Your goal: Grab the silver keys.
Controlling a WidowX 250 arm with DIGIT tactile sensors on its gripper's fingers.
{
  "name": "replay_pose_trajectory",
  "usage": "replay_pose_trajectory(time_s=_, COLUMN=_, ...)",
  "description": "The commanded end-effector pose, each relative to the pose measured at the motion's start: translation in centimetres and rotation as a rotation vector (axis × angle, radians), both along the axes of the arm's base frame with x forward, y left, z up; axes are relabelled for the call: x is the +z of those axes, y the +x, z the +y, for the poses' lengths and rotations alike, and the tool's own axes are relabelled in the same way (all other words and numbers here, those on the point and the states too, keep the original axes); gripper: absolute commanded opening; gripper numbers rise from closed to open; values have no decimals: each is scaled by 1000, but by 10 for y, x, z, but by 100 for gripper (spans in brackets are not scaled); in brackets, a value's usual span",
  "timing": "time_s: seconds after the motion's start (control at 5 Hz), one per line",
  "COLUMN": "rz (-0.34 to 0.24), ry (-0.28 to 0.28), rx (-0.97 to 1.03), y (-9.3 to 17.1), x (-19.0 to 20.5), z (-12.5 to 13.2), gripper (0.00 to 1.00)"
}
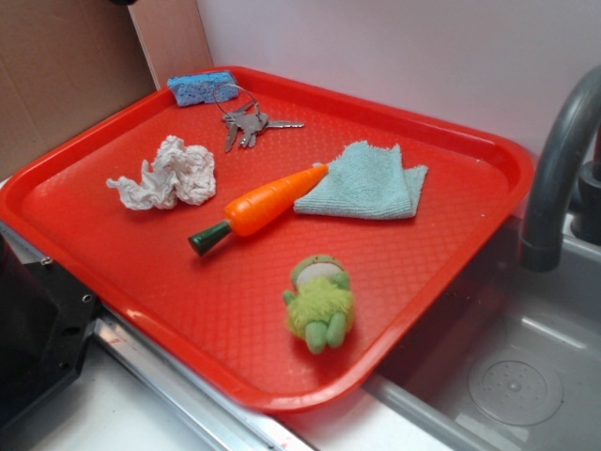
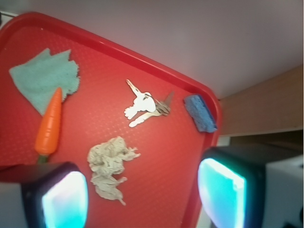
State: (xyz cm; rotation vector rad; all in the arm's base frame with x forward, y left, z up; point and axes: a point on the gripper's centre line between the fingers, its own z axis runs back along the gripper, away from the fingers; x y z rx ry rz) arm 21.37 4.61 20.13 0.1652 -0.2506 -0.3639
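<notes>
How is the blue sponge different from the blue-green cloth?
The blue sponge is a small thick block; the blue-green cloth is thin, flat and folded. The sponge is a stronger blue, the cloth a paler teal. The sponge sits in the tray's corner next to the silver keys; the cloth touches the toy carrot. Both lie on the red tray.

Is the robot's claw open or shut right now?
Open. In the wrist view the gripper has its two pads wide apart, nothing between them, above the red tray.
</notes>
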Motion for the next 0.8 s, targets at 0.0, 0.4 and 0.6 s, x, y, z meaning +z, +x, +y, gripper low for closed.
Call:
replay_pose_trajectory(time_s=0.0, rz=-22, ry=1, rx=8, y=4, x=10, z=-3, gripper=100)
replay_pose_trajectory(time_s=0.4, rz=113, ry=106, rx=-14, y=48, x=-78, z=18, gripper=100)
replay_pose_trajectory(time_s=0.6, rz=119, ry=118, rx=-44, y=63, x=-97, z=26, gripper=100)
